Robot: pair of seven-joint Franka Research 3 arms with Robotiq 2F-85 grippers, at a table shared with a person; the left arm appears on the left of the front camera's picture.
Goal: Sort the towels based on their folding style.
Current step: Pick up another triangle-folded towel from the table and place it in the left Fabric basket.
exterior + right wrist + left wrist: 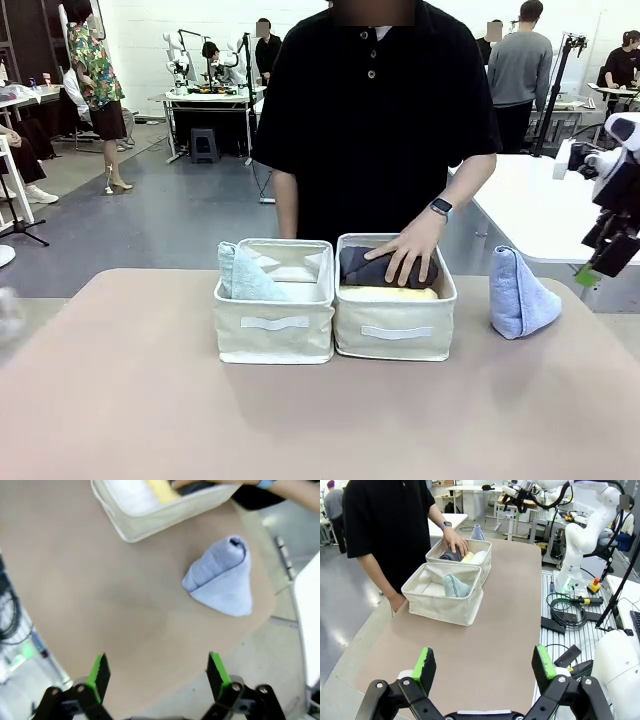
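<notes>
Looking across desk (120, 400), see right bin (395, 335) at mid-desk w/ person's hand (408, 255) laid flat on dark grey towel (358, 268), rolled, at that bin's far end. Note yellow towel (390, 293), also rolled, in same bin, touching grey one on its near side. From left wrist view, make out white towel (480, 556) in right bin too, w/ yellow lying btwn it and grey.

Find left bin (275, 335) pressed against right bin's left wall. Pale green towel (240, 275), cone fold, seen upright inside it, by wall farthest from right bin. Spot light blue towel (518, 295), cone fold as well, standing upright on bare desk to right of right bin, near but not touching.

Read left jaws as spread wide and empty, green pads (424, 665) well apart, hanging over desk well away from right bin, w/ left bin btwn. Read right jaws as spread wide and empty too, pads (100, 672) above desk edge, w/ light blue towel btwn them and right bin's corner.
</notes>
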